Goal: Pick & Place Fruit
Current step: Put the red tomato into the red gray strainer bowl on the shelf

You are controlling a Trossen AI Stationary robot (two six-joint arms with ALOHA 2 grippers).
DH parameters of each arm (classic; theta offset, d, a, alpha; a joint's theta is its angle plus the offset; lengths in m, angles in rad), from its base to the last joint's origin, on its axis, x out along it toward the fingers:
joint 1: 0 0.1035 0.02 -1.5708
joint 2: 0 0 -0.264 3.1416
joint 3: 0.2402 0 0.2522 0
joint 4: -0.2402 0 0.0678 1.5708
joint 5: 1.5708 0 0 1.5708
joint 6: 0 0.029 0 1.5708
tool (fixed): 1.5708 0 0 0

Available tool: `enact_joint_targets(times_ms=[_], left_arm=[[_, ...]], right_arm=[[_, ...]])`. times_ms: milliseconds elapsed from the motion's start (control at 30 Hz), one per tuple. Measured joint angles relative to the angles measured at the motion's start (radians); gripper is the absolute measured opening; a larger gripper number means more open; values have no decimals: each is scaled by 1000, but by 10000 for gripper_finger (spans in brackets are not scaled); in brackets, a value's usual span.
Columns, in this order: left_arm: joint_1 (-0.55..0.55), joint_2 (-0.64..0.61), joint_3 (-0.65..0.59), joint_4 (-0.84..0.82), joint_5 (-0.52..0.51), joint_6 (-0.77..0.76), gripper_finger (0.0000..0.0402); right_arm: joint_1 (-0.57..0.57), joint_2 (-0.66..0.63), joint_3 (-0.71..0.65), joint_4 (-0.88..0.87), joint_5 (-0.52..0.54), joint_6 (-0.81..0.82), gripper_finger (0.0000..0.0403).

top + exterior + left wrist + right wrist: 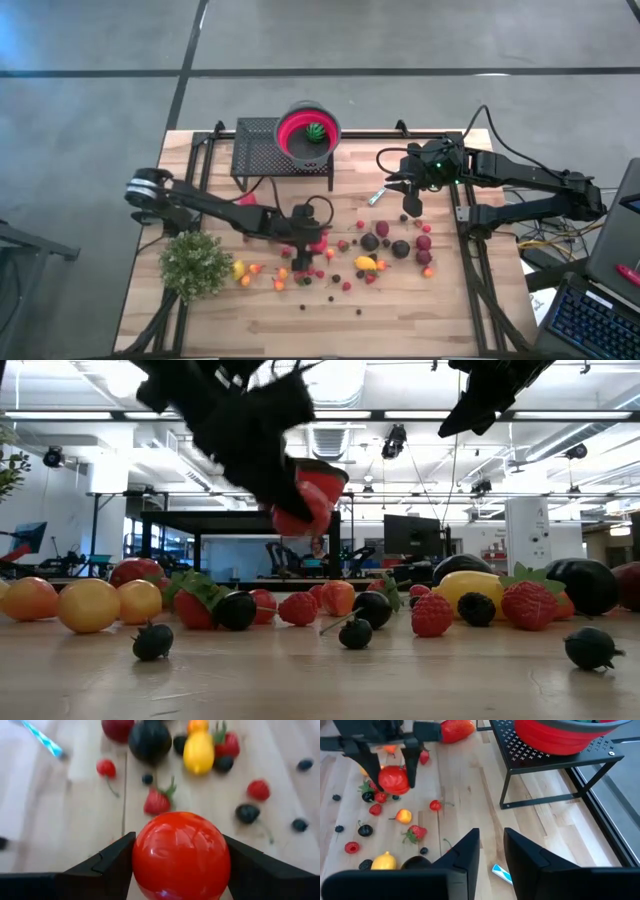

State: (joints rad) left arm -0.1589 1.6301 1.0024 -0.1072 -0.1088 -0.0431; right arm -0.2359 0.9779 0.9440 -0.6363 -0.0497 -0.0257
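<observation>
Between your left gripper's two dark fingers, a glossy red tomato-like fruit is being clenched and is hanging clear of the wooden table, above the scattered pile. Below and around it, the other toy fruit are lying loose on the wood: a yellow lemon, a dark round plum, strawberries, blackberries and small cherries. Farther out, your right gripper is hovering with its fingers standing a narrow gap apart and gripping nothing, just beside the black mesh stand. You are seeing the red bowl sitting on that stand with something green inside. At the left edge a bushy green plant is standing.
</observation>
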Motion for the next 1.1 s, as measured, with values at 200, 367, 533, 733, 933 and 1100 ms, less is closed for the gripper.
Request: enact_joint_targets(times_ms=[200,367,533,733,933,1100], left_arm=[[11,-43,108,-44,3,50,259],[29,-54,246,-150,-1,149,259],[75,-55,401,-229,-82,285,259],[195,-55,557,-354,-185,362,259],[370,-55,630,-486,-187,353,259],[514,-55,625,-541,-176,336,259]], right_arm=[[0,0,0,-1,0,0,96],[0,0,0,-1,0,0,97],[0,0,0,-1,0,0,80],[0,0,0,-1,0,0,54],[0,0,0,-2,0,-2,39],[0,0,0,-2,-1,-4,43]])
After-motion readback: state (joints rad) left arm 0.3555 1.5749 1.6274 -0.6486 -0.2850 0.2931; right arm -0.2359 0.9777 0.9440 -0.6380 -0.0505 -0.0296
